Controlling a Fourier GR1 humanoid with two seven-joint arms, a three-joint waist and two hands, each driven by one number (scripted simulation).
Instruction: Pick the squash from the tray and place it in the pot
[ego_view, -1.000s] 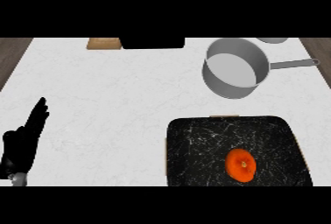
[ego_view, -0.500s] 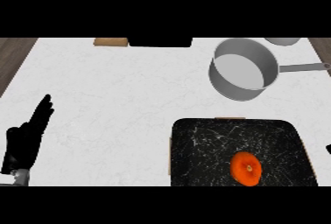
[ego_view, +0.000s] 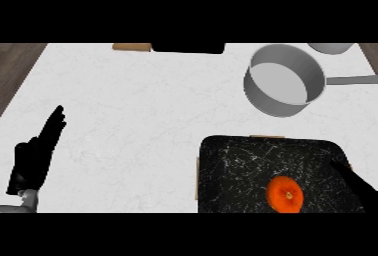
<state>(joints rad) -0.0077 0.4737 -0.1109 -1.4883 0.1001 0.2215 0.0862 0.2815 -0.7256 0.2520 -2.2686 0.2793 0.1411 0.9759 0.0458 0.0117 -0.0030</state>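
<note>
Kitchen: marble counter (ego_view: 148, 100), saucepan (ego_view: 284, 80), tray (ego_view: 244, 170).

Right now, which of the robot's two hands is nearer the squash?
The right hand, at the tray's right edge beside the squash; the left hand rests far left.

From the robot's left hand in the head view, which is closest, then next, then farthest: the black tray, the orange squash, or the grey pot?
From the left hand, resting at the view's left edge:
1. Tray, lower right, nearest.
2. Squash, on the tray about midway across.
3. Pot, upper right, farthest.
</note>
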